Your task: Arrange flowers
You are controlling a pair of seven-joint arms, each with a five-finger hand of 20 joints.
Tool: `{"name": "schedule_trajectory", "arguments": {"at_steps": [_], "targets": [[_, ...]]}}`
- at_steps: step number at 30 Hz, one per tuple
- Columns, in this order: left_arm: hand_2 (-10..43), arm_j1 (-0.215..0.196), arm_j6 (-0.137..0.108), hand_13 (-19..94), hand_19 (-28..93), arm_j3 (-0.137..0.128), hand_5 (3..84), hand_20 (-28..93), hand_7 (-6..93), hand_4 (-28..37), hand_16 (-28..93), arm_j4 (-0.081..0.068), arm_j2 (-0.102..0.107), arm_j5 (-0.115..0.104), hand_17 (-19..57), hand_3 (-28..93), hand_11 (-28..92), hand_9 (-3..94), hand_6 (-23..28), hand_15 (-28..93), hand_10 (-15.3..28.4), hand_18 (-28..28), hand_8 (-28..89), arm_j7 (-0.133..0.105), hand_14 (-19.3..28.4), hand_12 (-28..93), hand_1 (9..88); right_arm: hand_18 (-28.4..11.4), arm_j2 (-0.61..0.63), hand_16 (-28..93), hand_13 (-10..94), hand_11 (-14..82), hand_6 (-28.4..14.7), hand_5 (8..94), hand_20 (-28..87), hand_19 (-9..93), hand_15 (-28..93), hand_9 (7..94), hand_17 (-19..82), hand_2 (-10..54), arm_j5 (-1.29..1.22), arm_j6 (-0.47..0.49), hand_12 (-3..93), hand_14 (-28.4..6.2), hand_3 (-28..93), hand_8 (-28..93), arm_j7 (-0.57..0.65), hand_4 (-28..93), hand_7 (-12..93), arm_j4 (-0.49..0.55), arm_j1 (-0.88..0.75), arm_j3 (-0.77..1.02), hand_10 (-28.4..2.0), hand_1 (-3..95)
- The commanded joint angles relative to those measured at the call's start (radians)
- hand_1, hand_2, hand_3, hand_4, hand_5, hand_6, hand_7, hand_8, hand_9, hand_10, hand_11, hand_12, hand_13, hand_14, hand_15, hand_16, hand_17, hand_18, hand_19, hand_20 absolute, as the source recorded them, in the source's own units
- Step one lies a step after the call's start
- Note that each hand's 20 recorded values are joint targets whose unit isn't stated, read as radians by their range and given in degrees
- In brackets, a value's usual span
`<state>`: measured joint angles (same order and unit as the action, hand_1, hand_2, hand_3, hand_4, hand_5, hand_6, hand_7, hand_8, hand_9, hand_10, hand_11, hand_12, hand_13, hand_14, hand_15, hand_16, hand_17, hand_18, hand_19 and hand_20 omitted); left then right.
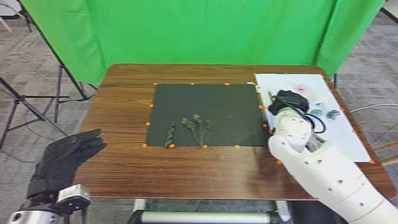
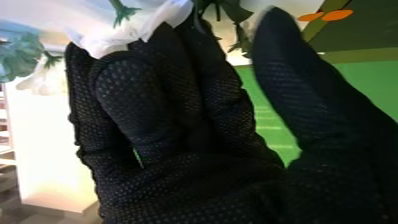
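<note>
the arranging looks to be in its early part. on the dark mat (image 1: 235, 100), near its lower left corner, lie three green sprigs: a narrow one (image 1: 170, 134) by itself, then two leafy ones (image 1: 190, 126) (image 1: 206, 131) close beside each other. they look like the greenery of the piece, laid down first, with no bloom among them.

the blooms are on the white board (image 1: 351, 142) to the right of the mat: a pink flower (image 1: 301, 88) towards the far end, and two blue-green ones (image 1: 333, 114) (image 1: 316, 112) nearer. these presumably have yet to cross to the mat, so most of the colour is left to do.

the right hand (image 1: 289, 101) is over the board's left side. in the right wrist view its fingers are nearly straight and pressed together, thumb well apart, pinching nothing that i can see. a white flower (image 2: 115, 37) is at the fingertips; whether they touch, i cannot tell. it may be the next one to go over. the left hand (image 1: 62, 157) waits by the table's left edge, barely spread and empty.
</note>
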<state>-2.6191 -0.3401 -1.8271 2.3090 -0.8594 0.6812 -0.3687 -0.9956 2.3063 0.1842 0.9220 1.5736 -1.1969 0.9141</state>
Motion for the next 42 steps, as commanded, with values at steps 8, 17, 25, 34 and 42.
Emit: {"name": "schedule_trajectory", "arguments": {"at_steps": [8, 17, 25, 34, 42], "targets": [[7.1, 0.001, 0.011, 28, 58, 0.007, 51.2, 17, 17.8, -19.7, -13, -0.003, -0.015, 0.005, -9.4, 80, 43, 41.9, 16.1, 63, 23.5, 20.8, -10, 0.008, 28.0, 10, 27.4, -24.7, -0.022, 22, 73, 45.8, -3.9, 76.3, -7, 90, 72, 74.4, 34, -4.6, -0.024, -0.006, 34.1, -11.5, 75, 14, 0.024, -28, 36, -0.040, -0.033, 0.005, -15.0, 51.9], [7.1, -0.005, 0.007, 28, 58, 0.008, 51.2, 17, 17.8, -19.7, -13, -0.001, -0.019, 0.005, -9.4, 80, 43, 41.9, 16.1, 63, 23.5, 20.8, -10, 0.010, 28.0, 10, 27.4, -24.0, 0.014, 23, 75, 44.8, -3.7, 78.0, -6, 91, 73, 76.3, 35, -5.2, 0.025, -0.128, 36.3, -10.4, 78, 16, 0.000, -28, 36, -0.038, -0.021, -0.022, -13.4, 52.5], [7.1, -0.017, 0.000, 29, 58, 0.004, 51.2, 17, 17.8, -19.7, -13, 0.005, -0.022, 0.004, -9.4, 80, 43, 41.9, 16.1, 63, 23.5, 20.8, -10, 0.007, 28.0, 10, 27.3, -23.6, 0.057, 24, 76, 44.3, -3.9, 80.0, -5, 91, 73, 77.7, 36, -6.4, 0.040, -0.213, 37.2, -9.7, 79, 17, -0.026, -28, 34, 0.002, 0.005, -0.042, -12.7, 52.3], [7.1, -0.032, -0.008, 28, 58, 0.007, 51.2, 17, 17.8, -19.6, -13, 0.006, -0.009, -0.005, -9.4, 80, 43, 41.9, 16.1, 63, 23.5, 20.8, -10, -0.012, 28.0, 10, 27.4, -23.3, 0.084, 25, 77, 43.9, -4.2, 81.2, -5, 91, 73, 78.5, 36, -7.2, 0.049, -0.254, 37.9, -9.8, 80, 19, -0.051, -28, 32, 0.031, 0.040, -0.067, -12.6, 52.4], [7.0, -0.019, -0.007, 28, 58, 0.015, 51.2, 17, 17.8, -19.7, -13, 0.002, -0.002, -0.006, -9.4, 80, 43, 41.9, 16.1, 63, 23.4, 20.8, -10, -0.015, 27.9, 10, 27.3, -25.6, 0.061, 24, 74, 48.5, -5.4, 77.8, -8, 90, 72, 73.9, 34, -5.0, 0.049, -0.121, 28.7, -13.0, 79, 16, -0.005, -25, 30, -0.006, 0.073, -0.063, -18.1, 41.0]]}}
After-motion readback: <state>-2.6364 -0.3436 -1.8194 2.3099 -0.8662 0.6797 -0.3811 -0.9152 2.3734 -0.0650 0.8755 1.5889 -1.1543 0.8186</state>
